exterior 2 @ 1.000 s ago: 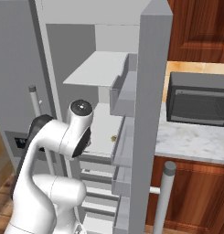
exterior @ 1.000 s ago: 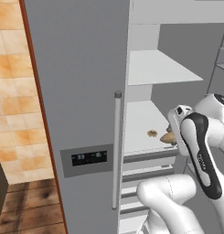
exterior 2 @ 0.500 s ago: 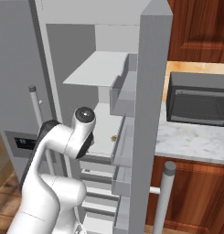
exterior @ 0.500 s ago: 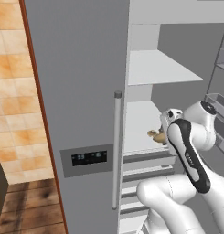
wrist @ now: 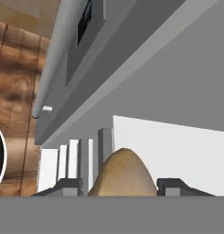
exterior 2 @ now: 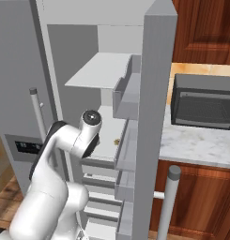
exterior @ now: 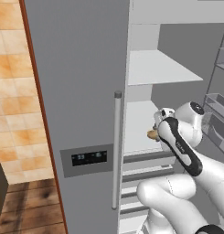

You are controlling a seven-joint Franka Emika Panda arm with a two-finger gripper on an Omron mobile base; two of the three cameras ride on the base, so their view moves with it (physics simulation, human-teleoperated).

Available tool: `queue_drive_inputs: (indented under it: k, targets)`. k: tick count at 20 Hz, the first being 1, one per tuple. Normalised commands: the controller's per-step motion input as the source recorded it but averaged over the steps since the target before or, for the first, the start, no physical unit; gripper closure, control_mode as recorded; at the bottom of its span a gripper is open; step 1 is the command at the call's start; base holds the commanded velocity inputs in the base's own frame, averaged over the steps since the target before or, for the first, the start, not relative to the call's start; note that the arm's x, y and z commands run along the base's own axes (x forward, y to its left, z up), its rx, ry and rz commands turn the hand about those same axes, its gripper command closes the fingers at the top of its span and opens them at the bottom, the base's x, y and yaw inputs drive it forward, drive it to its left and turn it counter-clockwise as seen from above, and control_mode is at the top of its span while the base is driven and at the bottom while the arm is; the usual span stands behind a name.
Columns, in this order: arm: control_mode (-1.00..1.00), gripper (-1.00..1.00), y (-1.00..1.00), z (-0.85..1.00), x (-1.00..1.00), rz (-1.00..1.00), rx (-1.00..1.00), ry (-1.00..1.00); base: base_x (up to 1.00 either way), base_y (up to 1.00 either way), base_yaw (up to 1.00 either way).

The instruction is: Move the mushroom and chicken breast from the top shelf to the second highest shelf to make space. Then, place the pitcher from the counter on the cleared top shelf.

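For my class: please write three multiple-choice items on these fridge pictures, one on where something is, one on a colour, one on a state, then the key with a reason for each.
1. Where is the chicken breast?
A. on the wood floor
B. between the gripper's jaws, above the second highest shelf
C. on top of the microwave

2. What colour is the microwave on the counter?
A. dark grey-black
B. bright yellow
C. red

3. In what state is the top shelf?
A. stacked with bottles
B. holding a pitcher
C. bare

Key: B, the hand view shows the tan lump between the two dark tips, and the left base view shows it at the hand over the lower white plate; A, the right base view shows a dark box on the marble; C, both base views show nothing on that plate.
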Motion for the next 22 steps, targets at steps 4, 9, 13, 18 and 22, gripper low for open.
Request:
queue_drive_inputs:
  k: [4,9,13,18,22]
  targets:
    - [-1.00,1.00,-0.09,-0.21,0.44,0.03,0.00,0.00,0.00,0.00,0.00]
    - [-1.00,1.00,-0.18,-0.29,0.37,0.01,0.00,0.00,0.00,0.00,0.00]
    - [-1.00,1.00,-0.16,-0.35,0.39,0.00,0.00,0.00,0.00,0.00,0.00]
    - [-1.00,1.00,-0.02,-0.43,0.43,0.00,0.00,0.00,0.00,0.00,0.00]
    - [-1.00,1.00,0.00,-0.33,0.52,0.00,0.00,0.00,0.00,0.00,0.00]
